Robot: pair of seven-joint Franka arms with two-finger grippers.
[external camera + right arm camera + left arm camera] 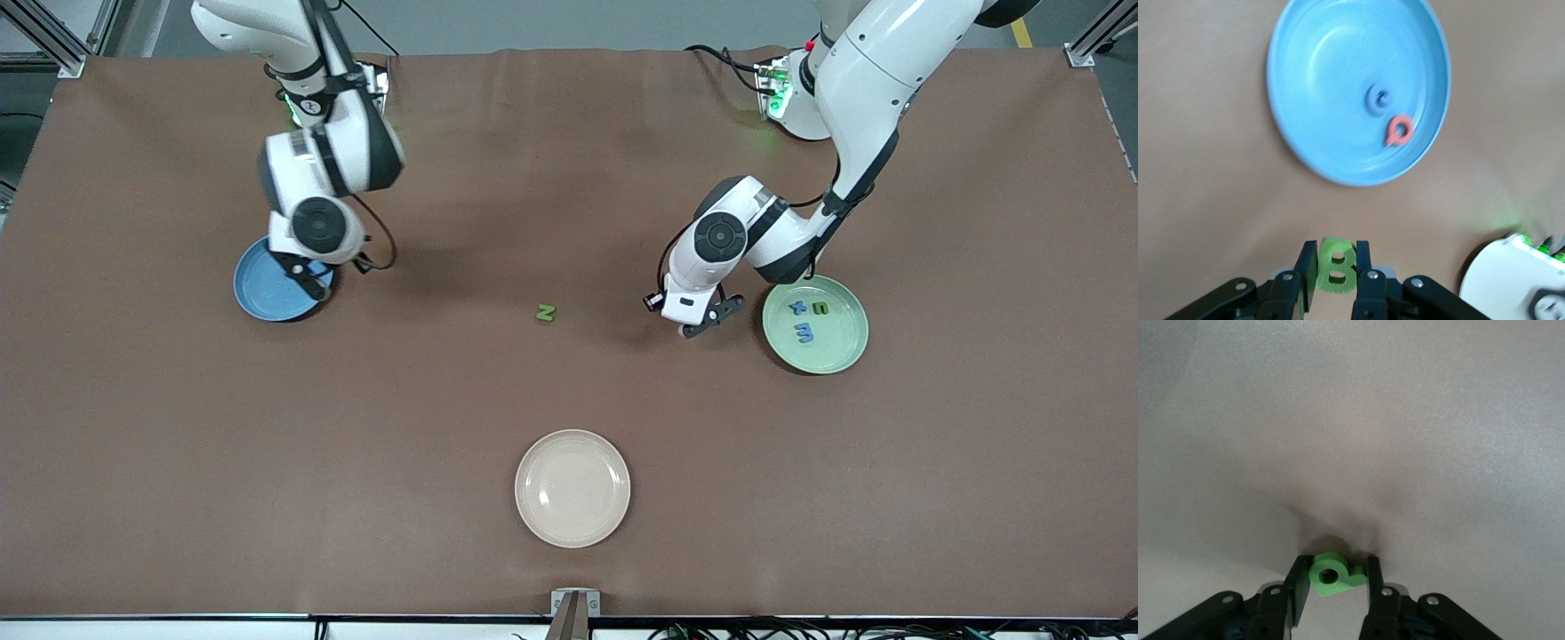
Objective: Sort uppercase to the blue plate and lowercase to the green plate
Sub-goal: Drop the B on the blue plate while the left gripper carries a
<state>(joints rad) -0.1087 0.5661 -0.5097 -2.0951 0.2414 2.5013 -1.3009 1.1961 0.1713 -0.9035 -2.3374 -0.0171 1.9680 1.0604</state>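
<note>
My left gripper (702,326) is down at the table beside the green plate (836,348). Its fingers (1373,573) press both sides of a green lowercase a (1331,577) lying on the cloth. In the green plate lie a green u (822,308), a blue x-shaped piece (797,308) and a blue m (804,332). My right gripper (307,283) hangs over the blue plate (256,289), shut on a green uppercase B (1336,267). The blue plate (1318,80) holds a blue C (1377,99) and a pink-red Q (1399,131). A green N (545,312) lies mid-table.
A cream plate (573,487) with nothing in it sits nearer the front camera than the N. Brown cloth covers the whole table. Both arms' bases and cables stand along the edge farthest from the camera.
</note>
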